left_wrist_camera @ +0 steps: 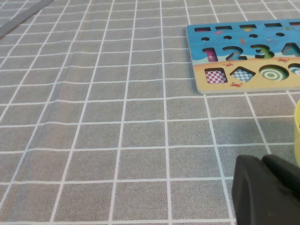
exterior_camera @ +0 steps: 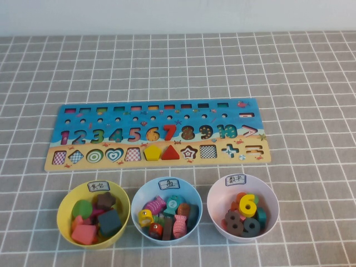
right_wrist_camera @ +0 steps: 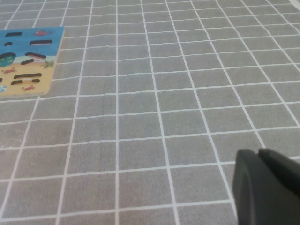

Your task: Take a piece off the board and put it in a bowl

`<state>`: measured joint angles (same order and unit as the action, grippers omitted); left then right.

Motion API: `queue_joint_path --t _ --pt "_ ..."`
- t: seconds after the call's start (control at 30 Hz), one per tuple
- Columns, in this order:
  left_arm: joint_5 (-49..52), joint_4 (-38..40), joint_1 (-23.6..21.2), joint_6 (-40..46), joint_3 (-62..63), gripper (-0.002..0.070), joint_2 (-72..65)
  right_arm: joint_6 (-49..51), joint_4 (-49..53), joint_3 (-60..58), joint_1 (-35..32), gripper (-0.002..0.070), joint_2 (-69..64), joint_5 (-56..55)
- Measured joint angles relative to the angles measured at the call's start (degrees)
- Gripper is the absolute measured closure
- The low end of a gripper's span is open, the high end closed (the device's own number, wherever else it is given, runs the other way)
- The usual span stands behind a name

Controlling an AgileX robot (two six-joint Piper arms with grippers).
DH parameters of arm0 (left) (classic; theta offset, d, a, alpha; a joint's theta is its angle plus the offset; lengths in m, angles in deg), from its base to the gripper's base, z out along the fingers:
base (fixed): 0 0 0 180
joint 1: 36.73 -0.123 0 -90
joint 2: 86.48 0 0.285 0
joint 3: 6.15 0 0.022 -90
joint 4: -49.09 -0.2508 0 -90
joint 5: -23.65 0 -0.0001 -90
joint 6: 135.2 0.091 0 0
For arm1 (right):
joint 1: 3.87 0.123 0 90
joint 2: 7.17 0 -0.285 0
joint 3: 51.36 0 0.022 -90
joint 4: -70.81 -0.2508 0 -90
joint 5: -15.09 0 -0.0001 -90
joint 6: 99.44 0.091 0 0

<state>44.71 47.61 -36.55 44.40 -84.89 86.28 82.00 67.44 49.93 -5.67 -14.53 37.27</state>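
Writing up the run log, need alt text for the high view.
A wooden number board lies flat on a grey checked tablecloth, with a yellow bowl, a light blue bowl and a pale pink bowl of pieces before it. Neither gripper appears.

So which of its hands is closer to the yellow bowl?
Left. The left hand hovers right beside the yellow bowl, whose rim shows in its camera. The right hand is past the other end of the board, no bowl in sight.

Board (exterior_camera: 158,135) behind blue bowl (exterior_camera: 166,188)
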Motion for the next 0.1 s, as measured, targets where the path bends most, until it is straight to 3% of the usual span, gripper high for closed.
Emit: queue_joint_path --t 0.1 --pt "0.00 0.00 0.00 0.00 0.00 0.0680 0.00 0.00 0.00 0.00 0.00 0.0694 0.00 0.00"
